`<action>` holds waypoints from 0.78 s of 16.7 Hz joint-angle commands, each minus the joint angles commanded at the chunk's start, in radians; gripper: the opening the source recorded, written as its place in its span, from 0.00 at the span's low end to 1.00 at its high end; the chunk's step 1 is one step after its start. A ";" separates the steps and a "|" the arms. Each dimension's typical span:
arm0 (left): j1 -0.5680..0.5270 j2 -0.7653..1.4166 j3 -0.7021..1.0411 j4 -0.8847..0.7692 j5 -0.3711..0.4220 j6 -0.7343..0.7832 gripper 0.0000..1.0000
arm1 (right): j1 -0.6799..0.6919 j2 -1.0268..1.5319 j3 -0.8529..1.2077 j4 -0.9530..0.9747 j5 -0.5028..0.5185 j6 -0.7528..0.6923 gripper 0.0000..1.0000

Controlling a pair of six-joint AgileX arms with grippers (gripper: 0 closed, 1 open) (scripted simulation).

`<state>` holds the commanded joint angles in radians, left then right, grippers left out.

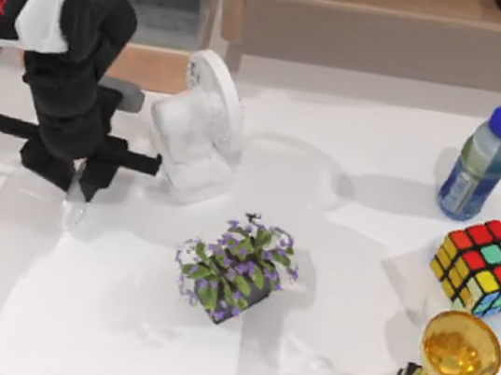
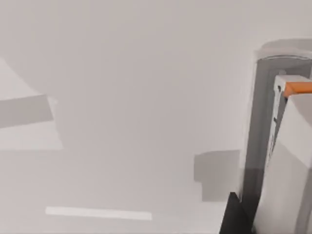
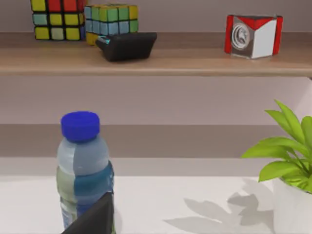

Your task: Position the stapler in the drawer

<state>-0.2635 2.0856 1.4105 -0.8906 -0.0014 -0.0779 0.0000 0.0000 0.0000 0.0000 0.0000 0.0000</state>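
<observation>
At the top view's upper left, the left end effector (image 1: 81,183) hovers over the white bench (image 1: 334,257) — grip state unclear — the grey-walled, tan-fronted drawer (image 1: 150,67) not yet filled.

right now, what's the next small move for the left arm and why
Probably settle the left gripper on the stapler before lifting. It hangs low over the table, the stapler close beside it in the wrist view, and the drawer waits just behind.

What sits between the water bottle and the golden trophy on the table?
A colourful puzzle cube stands between the water bottle and the golden trophy, near the table's right edge in the top view.
</observation>
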 joint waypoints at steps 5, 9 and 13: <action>0.000 -0.035 0.045 -0.085 0.000 -0.001 0.00 | 0.000 0.000 0.000 0.000 0.000 0.000 1.00; 0.001 -0.033 0.044 -0.085 -0.001 0.001 0.00 | 0.000 0.000 0.000 0.000 0.000 0.000 1.00; 0.054 -0.062 0.147 -0.152 -0.001 0.084 0.00 | 0.000 0.000 0.000 0.000 0.000 0.000 1.00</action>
<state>-0.2093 2.0233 1.5575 -1.0427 -0.0026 0.0061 0.0000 0.0000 0.0000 0.0000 0.0000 0.0000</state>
